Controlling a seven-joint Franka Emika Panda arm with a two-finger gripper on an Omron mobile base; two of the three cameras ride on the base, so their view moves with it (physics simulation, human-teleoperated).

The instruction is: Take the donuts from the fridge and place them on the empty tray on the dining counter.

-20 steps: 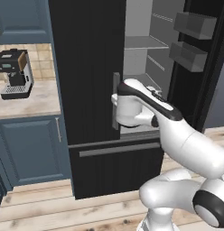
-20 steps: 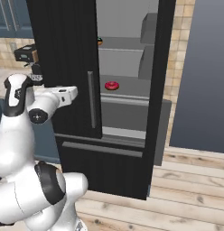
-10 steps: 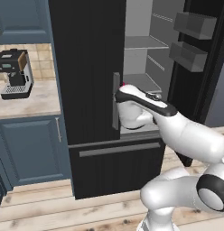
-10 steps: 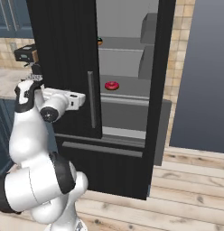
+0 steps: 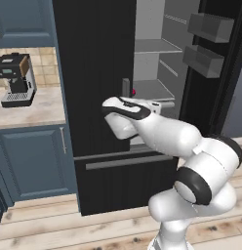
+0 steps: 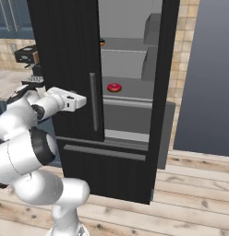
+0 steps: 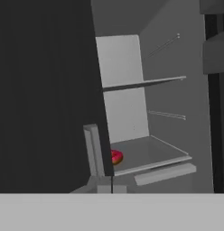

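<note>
The gripper (image 6: 84,101) is pressed together with nothing pinched, and is held level just short of the closed left door's handle (image 6: 93,101). This posture suggests a repositioning toward the open right half of the fridge (image 6: 65,60). The pink-iced donut (image 6: 114,87) is found beyond the hand and to its right, on a grey shelf (image 6: 130,92). A second item (image 6: 102,42) on the shelf above cannot be identified.
</note>
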